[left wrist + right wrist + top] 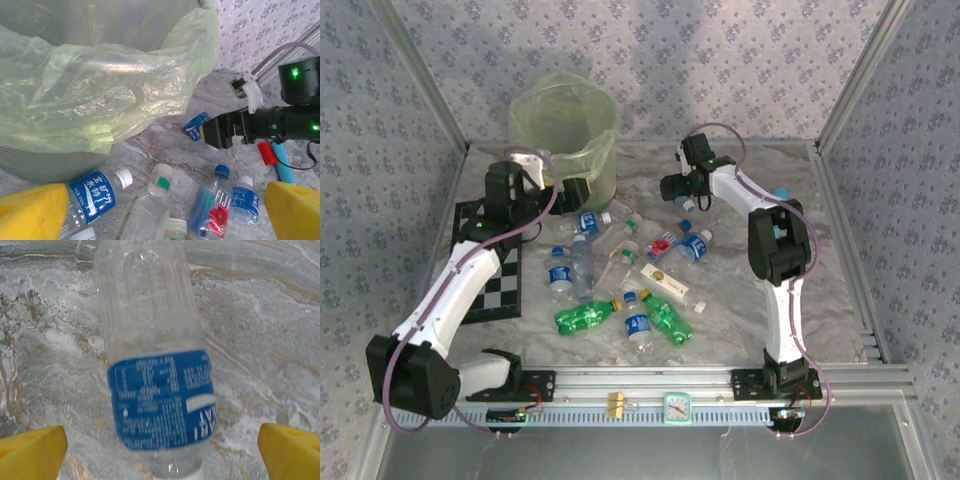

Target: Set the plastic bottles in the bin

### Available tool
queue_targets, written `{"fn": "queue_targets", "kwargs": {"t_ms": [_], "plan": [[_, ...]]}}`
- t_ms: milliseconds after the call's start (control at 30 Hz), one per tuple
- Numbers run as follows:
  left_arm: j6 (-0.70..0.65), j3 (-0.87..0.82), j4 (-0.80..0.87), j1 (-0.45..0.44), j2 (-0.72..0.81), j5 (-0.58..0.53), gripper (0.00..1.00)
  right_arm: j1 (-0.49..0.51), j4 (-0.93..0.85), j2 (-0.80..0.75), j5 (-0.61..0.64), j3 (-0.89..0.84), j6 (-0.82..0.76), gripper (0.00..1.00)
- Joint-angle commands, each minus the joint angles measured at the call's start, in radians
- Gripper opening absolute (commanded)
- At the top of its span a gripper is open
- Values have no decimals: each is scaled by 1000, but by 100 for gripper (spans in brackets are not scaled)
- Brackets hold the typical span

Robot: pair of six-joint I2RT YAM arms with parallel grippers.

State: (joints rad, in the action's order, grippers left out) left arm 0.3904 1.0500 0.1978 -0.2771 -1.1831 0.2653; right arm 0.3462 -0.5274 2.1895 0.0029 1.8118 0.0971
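The bin (pixel 565 130), a round bucket lined with a pale green bag, stands at the back left and appears again as the bin (pixel 100 85) in the left wrist view. Plastic bottles (pixel 620 280) lie scattered mid-table, clear ones with blue labels and two green ones (pixel 582 316). My left gripper (pixel 575 192) hovers beside the bin, open over several bottles; a clear one with a green sticker (pixel 155 200) lies far below its fingers (pixel 30 210). My right gripper (pixel 160 460) is open, its yellow fingertips (pixel 292 450) straddling a clear blue-labelled bottle (pixel 160 390) without touching it.
A checkerboard (pixel 490 270) lies at the left under the left arm. A red block (pixel 266 152) and a cyan tube (pixel 282 165) lie beyond the right gripper (pixel 220 132). A bottle with a cream label lies among the others. Metal frame posts border the table.
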Motion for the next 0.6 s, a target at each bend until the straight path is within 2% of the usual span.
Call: {"fn": "queue_targets", "kwargs": {"t_ms": [0, 200, 467, 567], "plan": [[-4, -31, -42, -2, 43, -21, 100, -7, -82, 72, -17, 88, -30, 100], [11, -51, -70, -2, 42, -11, 100, -9, -137, 158, -27, 177, -28, 97], [8, -52, -78, -2, 47, 6, 100, -17, -122, 194, -80, 191, -1, 83], [15, -54, -84, -2, 47, 15, 100, -25, -116, 198, -99, 190, 11, 74]]}}
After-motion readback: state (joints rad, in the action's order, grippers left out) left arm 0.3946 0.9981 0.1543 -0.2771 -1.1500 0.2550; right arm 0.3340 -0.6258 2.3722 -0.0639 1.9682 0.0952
